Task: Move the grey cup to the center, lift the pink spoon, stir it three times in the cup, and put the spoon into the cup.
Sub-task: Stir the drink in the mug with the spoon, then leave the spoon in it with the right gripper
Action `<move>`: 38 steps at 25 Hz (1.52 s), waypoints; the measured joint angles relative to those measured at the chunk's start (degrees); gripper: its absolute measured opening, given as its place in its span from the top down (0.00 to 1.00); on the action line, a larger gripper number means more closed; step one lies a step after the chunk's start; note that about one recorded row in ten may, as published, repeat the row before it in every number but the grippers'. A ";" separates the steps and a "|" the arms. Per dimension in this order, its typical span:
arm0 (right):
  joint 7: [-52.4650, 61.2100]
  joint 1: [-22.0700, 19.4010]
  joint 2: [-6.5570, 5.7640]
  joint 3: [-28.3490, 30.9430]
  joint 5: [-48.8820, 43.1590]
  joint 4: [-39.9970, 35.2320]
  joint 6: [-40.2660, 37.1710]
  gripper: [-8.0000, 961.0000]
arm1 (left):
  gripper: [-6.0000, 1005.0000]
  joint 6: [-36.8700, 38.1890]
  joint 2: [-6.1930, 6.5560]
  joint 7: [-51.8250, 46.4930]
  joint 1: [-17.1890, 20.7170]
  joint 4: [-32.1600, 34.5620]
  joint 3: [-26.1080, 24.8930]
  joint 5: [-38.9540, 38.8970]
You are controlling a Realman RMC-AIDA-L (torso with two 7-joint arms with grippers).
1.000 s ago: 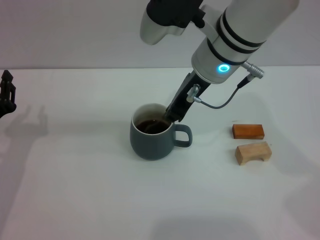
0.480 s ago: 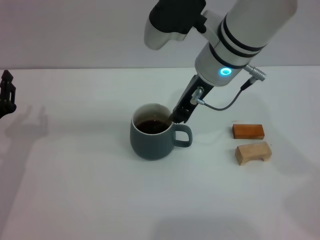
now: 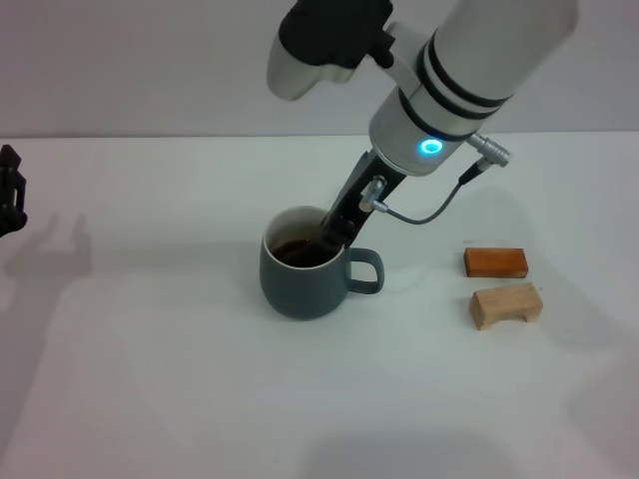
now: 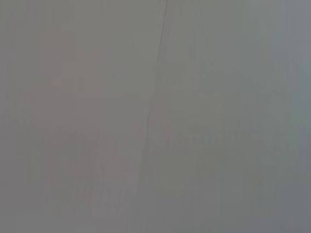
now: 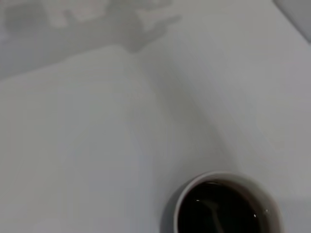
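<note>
The grey cup (image 3: 303,277) stands mid-table with its handle toward the right and dark liquid inside. My right gripper (image 3: 329,236) reaches down at a slant from the upper right, its dark tips pressed together in the cup's mouth over the liquid. In the right wrist view the grey cup (image 5: 224,206) shows from above. A faint slim shape in the liquid is the pink spoon (image 5: 212,209); its handle is hidden. My left gripper (image 3: 10,192) is parked at the table's far left edge.
Two wooden blocks lie to the right of the cup: an orange block (image 3: 494,261) and a tan arched block (image 3: 506,304) in front of it. The white table (image 3: 160,379) stretches to the left and front. The left wrist view shows only a blank grey surface.
My right gripper swung from inside the cup out to its handle-side rim, then back over the liquid. The cup stayed put. The left gripper edged slightly left.
</note>
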 joint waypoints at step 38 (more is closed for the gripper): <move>0.83 0.20 -0.04 -0.63 -1.77 -0.64 2.89 0.86 | 0.67 0.23 0.11 -0.62 0.26 0.00 0.00 0.00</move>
